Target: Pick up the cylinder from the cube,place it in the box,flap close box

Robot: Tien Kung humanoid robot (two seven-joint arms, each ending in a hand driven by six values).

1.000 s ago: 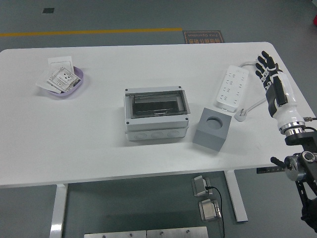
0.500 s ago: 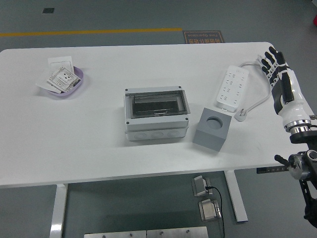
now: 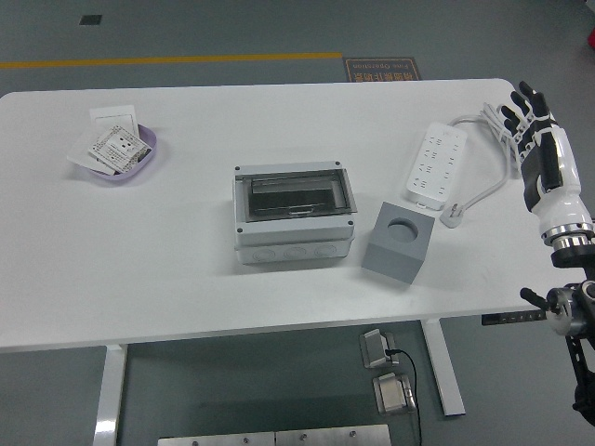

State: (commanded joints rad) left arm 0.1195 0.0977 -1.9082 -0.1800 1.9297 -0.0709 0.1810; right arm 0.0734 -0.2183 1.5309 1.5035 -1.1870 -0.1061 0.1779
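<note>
Right hand (image 3: pixel 535 139) hangs at the table's (image 3: pixel 186 279) right edge, fingers spread wide, empty; box (image 3: pixel 293 212) and cube (image 3: pixel 398 242) sit well left of them.

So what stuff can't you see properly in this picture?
- Cylinder: not visible anywhere in the head view; the round hole in the grey cube looks empty, and the box's dark flap hides its inside.
- Print on the white packets in the purple dish: too small to read.
- Left arm: outside the picture.
- Right hand: at the table's right edge, open; its arm is cut off by the lower right edge.
- Power strip's cable: partly behind that hand.
</note>
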